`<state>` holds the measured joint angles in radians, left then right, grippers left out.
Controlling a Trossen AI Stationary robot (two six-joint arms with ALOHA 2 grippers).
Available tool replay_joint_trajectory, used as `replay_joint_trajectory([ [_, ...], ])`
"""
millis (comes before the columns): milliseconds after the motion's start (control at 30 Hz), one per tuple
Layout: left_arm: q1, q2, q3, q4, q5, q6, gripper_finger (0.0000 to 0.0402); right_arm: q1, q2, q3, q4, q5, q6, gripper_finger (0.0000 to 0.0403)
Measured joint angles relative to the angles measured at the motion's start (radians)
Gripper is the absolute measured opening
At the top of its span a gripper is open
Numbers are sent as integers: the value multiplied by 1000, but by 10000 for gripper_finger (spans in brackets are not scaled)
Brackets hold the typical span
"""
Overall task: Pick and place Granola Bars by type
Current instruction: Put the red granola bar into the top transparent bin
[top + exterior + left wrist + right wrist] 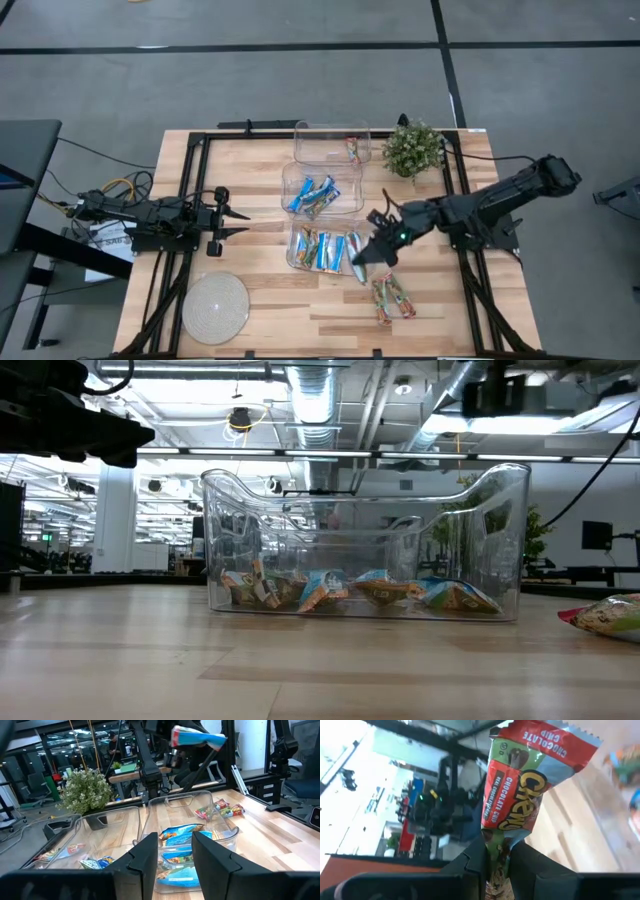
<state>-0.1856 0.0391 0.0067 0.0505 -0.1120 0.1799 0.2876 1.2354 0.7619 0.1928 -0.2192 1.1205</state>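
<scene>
Overhead, a wooden table (pixel 260 300) carries three clear bins in a row down its middle, and the right gripper (pixel 362 262) hangs just beside the nearest bin (pixel 296 262), on its right, its two fingers pinched together on a red-and-green Chewy bar (pixel 520 790); the wrist camera shows the pinch is on the crimped end of the wrapper, with the rest of the bar standing out beyond the fingertips, so its long axis runs roughly in line with the fingers; from above, its free end seems to point down and toward the table's front edge; the bar looks light, with a thin, glossy, crinkly wrapper, so it is likely slippery and free to swing or twist when held by one end, and a grip across the middle would probably steady it better; two more bars of the same kind (pixel 393 297) lie loose on the wood near the front, well apart from the bins; the nearest bin holds tan-and-blue bars (pixel 325 250), the middle bin (pixel 290 180) bright blue ones (pixel 313 196), the far bin (pixel 300 135) a single bar (pixel 354 150); a small potted plant (pixel 413 148) stands beside the far bin; the left gripper (pixel 235 221) waits at the left side, raised over the table, fingers apart and holding nothing
</scene>
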Motion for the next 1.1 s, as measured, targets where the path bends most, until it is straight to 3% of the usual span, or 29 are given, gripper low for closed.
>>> replay_joint_trajectory([
  [533, 0, 0, 0, 0, 0, 0, 114, -177, 0, 0, 146, -7, -33, 54],
  [867, 0, 0, 0, 0, 0, -7, 114, -335, 44, 105, 69, -42, -193, 54],
  [1100, 0, 0, 0, 0, 0, -7, 114, -456, 149, 211, -31, -45, -266, 54],
])
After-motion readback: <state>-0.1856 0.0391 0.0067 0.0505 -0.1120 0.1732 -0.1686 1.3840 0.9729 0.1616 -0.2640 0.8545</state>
